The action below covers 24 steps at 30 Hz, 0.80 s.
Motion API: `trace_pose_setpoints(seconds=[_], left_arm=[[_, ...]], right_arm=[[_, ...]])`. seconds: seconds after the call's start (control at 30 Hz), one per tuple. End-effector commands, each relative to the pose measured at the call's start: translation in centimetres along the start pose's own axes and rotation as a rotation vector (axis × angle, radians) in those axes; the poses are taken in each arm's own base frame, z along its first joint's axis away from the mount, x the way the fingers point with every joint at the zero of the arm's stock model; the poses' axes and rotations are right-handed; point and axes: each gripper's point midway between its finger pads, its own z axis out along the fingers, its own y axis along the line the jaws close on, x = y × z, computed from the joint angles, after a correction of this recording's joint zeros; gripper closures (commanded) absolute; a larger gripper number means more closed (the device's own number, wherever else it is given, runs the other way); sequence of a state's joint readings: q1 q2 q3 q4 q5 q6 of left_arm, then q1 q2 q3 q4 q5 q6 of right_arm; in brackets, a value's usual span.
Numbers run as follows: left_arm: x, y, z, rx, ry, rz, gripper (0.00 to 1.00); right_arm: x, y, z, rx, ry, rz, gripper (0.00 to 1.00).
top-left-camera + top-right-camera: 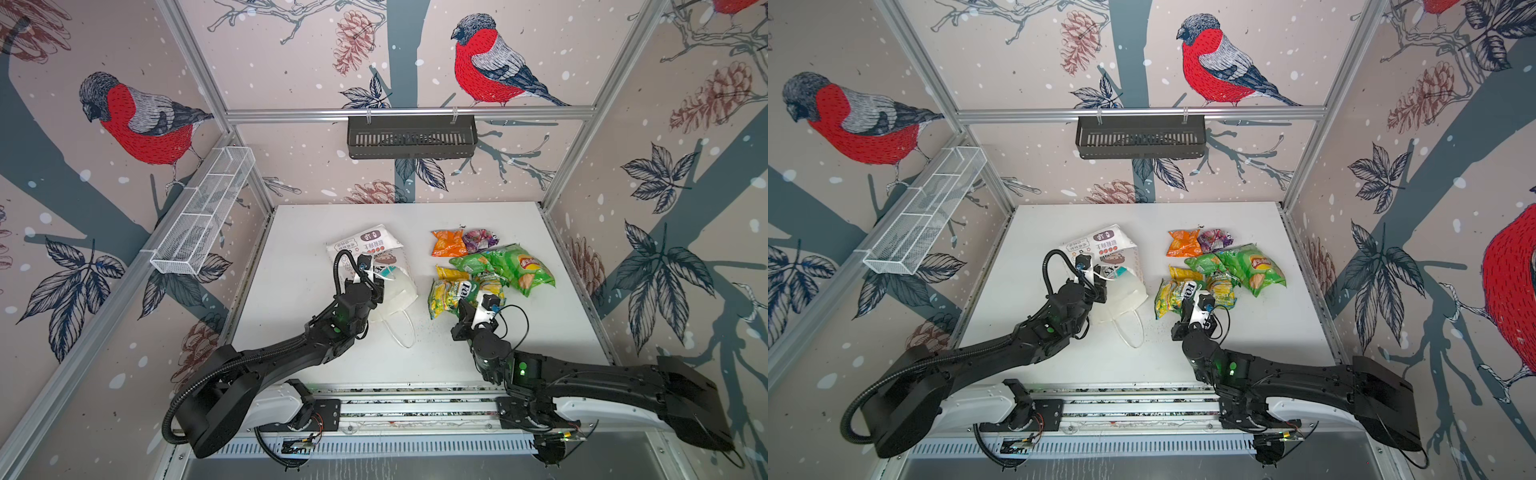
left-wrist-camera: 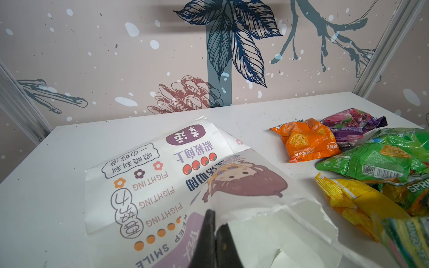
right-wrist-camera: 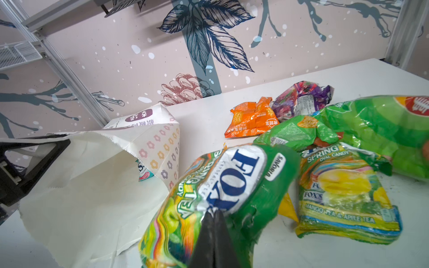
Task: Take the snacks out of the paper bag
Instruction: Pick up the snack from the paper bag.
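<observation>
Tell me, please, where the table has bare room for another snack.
Bare: the table strip along the back wall, the left side beside the paper bag, and the right front near the Lay's bag. Crowded: the snack pile, close beside the bag.

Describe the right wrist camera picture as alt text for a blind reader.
The right gripper is shut on a green and yellow candy bag. Beside it on the white table a paper bag lies open on its side with a teal packet inside; an orange packet, a purple packet and a green chip bag lie beyond.
</observation>
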State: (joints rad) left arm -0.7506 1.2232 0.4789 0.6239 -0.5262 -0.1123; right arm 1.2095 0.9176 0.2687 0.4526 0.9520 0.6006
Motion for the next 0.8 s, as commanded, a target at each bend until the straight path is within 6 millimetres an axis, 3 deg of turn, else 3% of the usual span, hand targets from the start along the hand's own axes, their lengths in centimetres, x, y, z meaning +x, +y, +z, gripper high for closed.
trace_pose_setpoints(seconds=[0.0,0.37,0.5,0.77], left_arm=[[-1.0,0.3,0.0,-0.017,-0.040,-0.022,1.00],[-1.0,0.2,0.0,-0.011,-0.042,-0.027,1.00],[-1.1,0.2,0.0,-0.010,-0.042,-0.028,1.00],[-1.1,0.1,-0.1,-0.004,-0.043,-0.031,1.00]], right_arm=[[-1.1,-1.7,-0.2,0.058,-0.043,-0.011,1.00],[-5.3,-6.7,-0.4,0.157,-0.135,0.036,1.00],[-6.2,-7.9,0.9,0.168,-0.107,0.058,1.00],[-6.0,-9.0,4.0,0.201,-0.020,0.050,1.00]])
